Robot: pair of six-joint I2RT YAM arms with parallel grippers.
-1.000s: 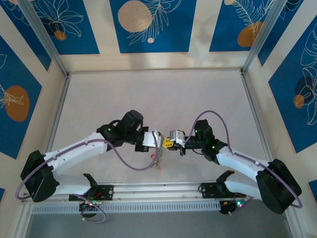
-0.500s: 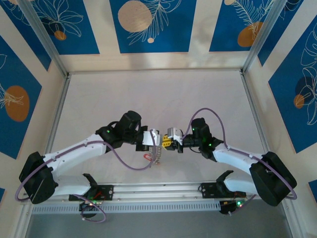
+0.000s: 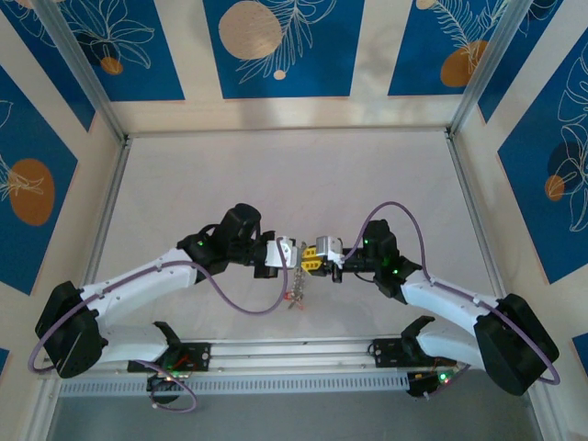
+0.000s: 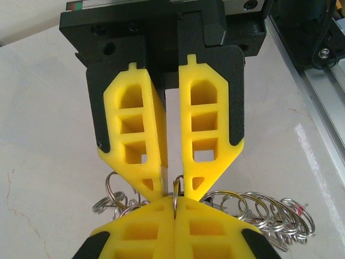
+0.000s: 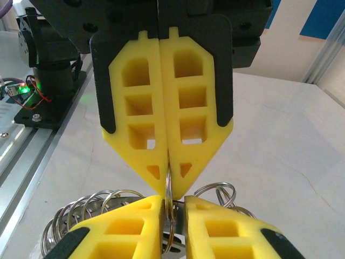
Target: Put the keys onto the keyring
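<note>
A: Where is the keyring (image 3: 296,287)?
B: It sits mid-air between the two arms. One thin loop of it is pinched where the grippers meet tip to tip. The rest of the small silver rings hangs in a bunch under that loop. Whether the lowest rings touch the table (image 3: 276,175) cannot be told.
A: And the keys (image 3: 293,306)?
B: They show as a couple of red specks at the bottom of the keyring's bunch, probably key heads. They are too small to tell whether they are threaded on.
A: Grippers?
B: The left gripper (image 4: 175,206) is clamped tight on the loop, with the wire squeezed between its yellow fingers. The right gripper (image 5: 173,208) faces it from the keyring's other side. Its jaws stand at a narrow slit that is wider than the wire inside it, so it looks to straddle the loop rather than grip it.
A: What could go wrong?
B: The biggest risk is that the whole keyring hangs off one pinch on thin, smooth wire. With the bunch's weight below, the loop could rotate between the fingers or slip out and drop.
A: Anything else?
B: The tips crowd the loop, so a sideways nudge from the right gripper could lever the wire out of the left's hold. If the right closes off-centre, it could also catch a neighbouring ring of the keyring and tangle the bunch.
</note>
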